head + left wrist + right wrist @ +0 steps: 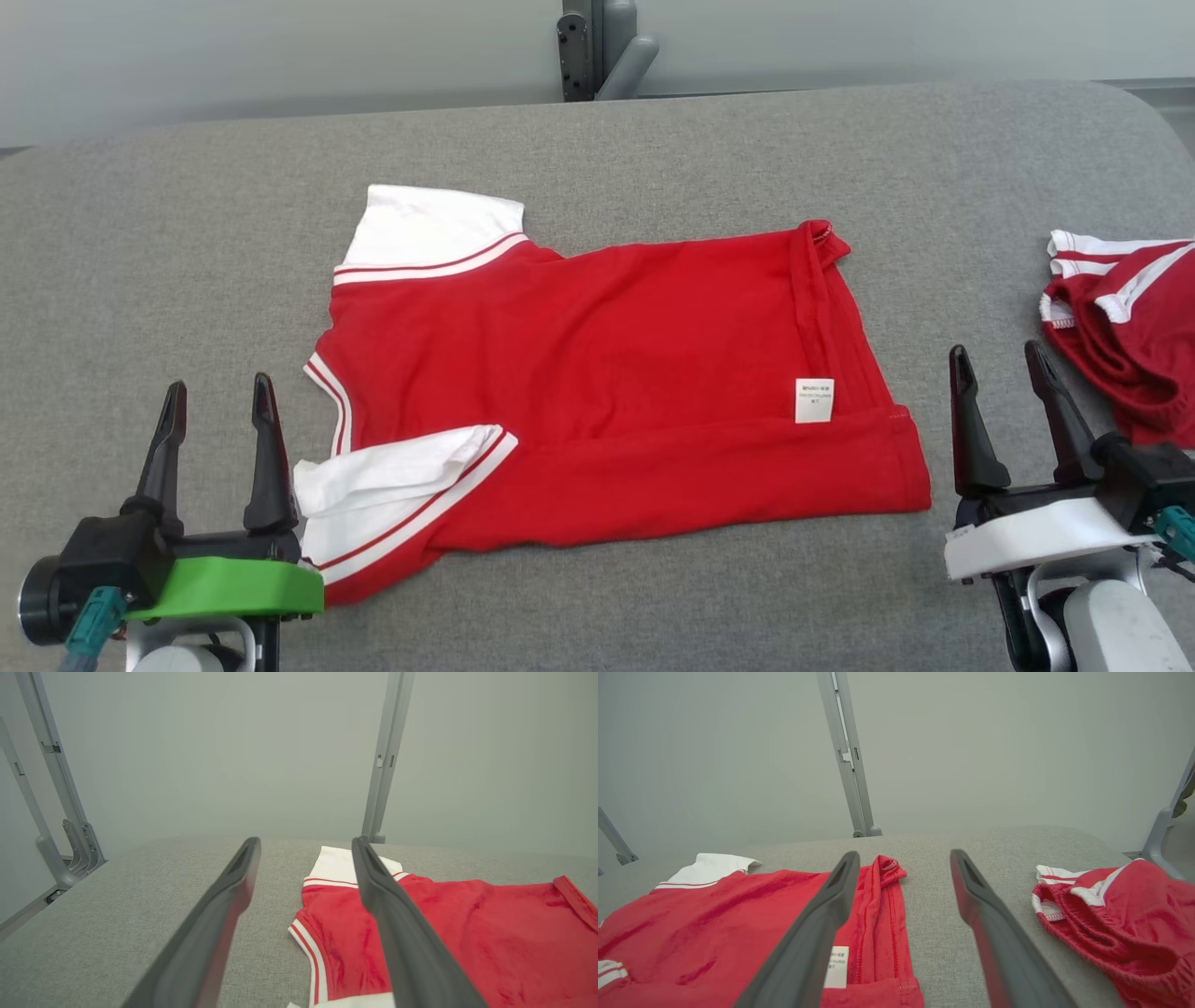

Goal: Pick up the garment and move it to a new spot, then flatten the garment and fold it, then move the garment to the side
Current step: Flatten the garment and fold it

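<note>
The left gripper (218, 385) and right gripper (997, 351) gape empty beside the garment (597, 373); its bunched sleeve (392, 476) may crease under a fold; the right could snag the other red cloth (1130, 317).

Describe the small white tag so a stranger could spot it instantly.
On the grey fabric table a red T-shirt lies spread in the middle. Near its hem on the right sits the tag: a small plain rectangle with tiny print, unlike the stripe-edged white sleeves.
</note>
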`<state>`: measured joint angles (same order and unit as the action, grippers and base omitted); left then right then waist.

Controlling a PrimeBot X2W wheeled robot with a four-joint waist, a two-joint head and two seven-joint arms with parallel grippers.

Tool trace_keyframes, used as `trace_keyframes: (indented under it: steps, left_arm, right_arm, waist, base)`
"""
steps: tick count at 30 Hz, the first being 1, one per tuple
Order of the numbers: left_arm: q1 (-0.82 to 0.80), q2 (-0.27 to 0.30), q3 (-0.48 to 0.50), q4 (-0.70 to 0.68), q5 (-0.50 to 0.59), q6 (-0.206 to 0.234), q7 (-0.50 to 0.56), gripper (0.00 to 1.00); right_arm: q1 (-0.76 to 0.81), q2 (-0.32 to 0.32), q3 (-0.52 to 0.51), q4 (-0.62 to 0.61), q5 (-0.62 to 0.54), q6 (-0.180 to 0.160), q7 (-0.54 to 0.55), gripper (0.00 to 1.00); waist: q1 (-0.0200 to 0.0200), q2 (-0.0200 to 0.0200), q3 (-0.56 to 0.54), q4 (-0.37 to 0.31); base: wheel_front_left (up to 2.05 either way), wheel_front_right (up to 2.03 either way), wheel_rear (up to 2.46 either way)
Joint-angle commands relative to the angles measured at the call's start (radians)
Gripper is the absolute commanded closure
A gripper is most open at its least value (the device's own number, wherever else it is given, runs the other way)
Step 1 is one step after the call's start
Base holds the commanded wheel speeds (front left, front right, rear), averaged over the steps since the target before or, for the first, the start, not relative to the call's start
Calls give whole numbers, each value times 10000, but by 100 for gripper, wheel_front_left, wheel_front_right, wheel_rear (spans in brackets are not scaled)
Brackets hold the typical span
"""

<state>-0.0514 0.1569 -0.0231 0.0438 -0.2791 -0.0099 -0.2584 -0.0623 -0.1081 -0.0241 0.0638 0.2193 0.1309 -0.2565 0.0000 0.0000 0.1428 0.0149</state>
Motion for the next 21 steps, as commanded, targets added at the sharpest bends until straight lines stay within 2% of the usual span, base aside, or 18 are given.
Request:
trace_keyframes:
  steps: [1,9,12,21]
  left_arm:
    - [180,-62,26,123,1,-10,-63,0]
    - [891,-509,2,889,-390,-5,-58,0]
    - [1066,-646,-70,1333,-539,-135,-56,0]
    - [718,-531,-239,3135,-1046,-638,293,0]
  right_arm:
    - [209,-69,9,96,59,-6,48,0]
    - [1007,-188,-97,896,253,-4,205,0]
    - [1046,-62,-105,1296,388,-4,151,0]
    - [360,-57,366,2691,710,-6,24,0]
  waist:
    - [0,0,-69,36]
    - [0,0,33,264]
    - [0,0,163,321]
    - [0,0,469,274]
  base:
    - [0,0,0]
    - [0,0,0]
    - [0,0,0]
    - [0,0,0]
